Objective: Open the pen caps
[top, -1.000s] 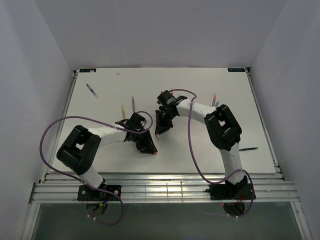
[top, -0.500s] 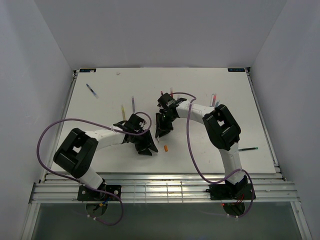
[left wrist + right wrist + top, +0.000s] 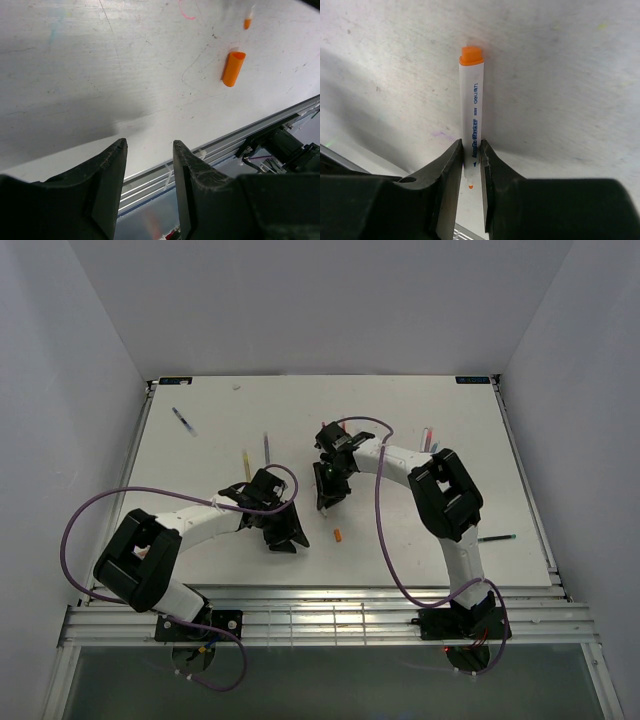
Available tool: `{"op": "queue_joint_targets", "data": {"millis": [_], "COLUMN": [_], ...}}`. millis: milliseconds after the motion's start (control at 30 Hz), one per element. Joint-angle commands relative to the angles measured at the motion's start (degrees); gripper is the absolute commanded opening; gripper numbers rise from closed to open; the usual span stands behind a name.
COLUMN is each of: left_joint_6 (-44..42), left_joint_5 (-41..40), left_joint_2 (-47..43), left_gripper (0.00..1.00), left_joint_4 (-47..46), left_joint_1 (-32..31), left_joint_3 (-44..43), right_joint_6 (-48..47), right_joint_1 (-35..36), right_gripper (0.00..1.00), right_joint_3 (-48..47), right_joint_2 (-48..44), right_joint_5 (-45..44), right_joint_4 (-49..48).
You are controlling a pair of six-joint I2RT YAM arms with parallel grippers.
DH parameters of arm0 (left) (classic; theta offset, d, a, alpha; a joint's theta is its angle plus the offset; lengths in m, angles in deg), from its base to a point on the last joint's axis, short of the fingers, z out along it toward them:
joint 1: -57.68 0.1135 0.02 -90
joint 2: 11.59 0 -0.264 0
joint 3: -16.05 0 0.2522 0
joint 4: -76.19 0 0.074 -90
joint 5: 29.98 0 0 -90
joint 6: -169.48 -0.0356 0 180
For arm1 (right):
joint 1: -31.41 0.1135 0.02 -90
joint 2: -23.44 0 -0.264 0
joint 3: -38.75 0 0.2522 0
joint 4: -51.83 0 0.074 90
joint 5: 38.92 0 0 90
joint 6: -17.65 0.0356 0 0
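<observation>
Left gripper [image 3: 149, 150] hangs low over the table [image 3: 190, 475] with its 2 fingers apart and nothing between them. Ahead of it and to its right, 1 orange cap [image 3: 233, 69] lies loose on its side, touching neither gripper. Just past the cap, an orange pen tip [image 3: 247, 23] shows; its barrel is blurred and cut off by the top edge of the left wrist view, so which pen it belongs to cannot be told.

The right gripper [image 3: 470, 147] has its 2 fingers clamped on 1 white pen [image 3: 473, 110]. The flat orange end sticks out ahead of the fingers and the bare orange tip shows behind them. From above, this pen is hidden under the gripper.

In the top view at least 8 loose pens can be counted, all too small to tell capped from uncapped. 1 dark pen [image 3: 182, 421] lies well beyond the left gripper to its left. 1 yellow pen [image 3: 246, 462] and 1 purple pen [image 3: 267, 447] lie near, just beyond it. At least 4 pens [image 3: 427, 437] lie beyond and right of the right gripper, partly hidden by its arm, and 1 green-ended pen [image 3: 497, 538] lies well to its right.
</observation>
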State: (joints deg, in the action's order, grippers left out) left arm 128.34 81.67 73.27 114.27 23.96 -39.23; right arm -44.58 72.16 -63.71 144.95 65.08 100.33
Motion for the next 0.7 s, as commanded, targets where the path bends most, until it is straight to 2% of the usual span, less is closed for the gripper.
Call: {"op": "queue_joint_targets", "data": {"millis": [0, 300, 467, 667], "left_joint_6": [-1.22, -1.49, -1.58, -1.4], "left_joint_5": [-0.73, -0.29, -0.12, -0.2], "left_joint_2": [-1.89, -1.45, -1.63, -2.42], "left_gripper": [0.52, 0.52, 0.52, 0.53], "left_joint_4": [1.26, 1.44, 1.7, 1.88], "left_joint_1": [-0.12, -0.12, -0.21, -0.12], "left_joint_3": [-0.76, -0.76, -1.11, -0.49], "right_joint_6": [-5.35, -6.41, -6.06, -5.8], "right_joint_1": [-1.9, -3.4, -3.31, -3.31], "right_gripper": [0.27, 0.27, 0.35, 0.38], "right_joint_3": [0.55, 4.33, 4.42, 5.12], "right_joint_2": [0.3, -0.75, -0.05, -0.92], "right_joint_5": [-10.65, -11.19, -11.01, -11.01], "right_joint_4": [3.84, 2.97, 3.23, 3.23]}}
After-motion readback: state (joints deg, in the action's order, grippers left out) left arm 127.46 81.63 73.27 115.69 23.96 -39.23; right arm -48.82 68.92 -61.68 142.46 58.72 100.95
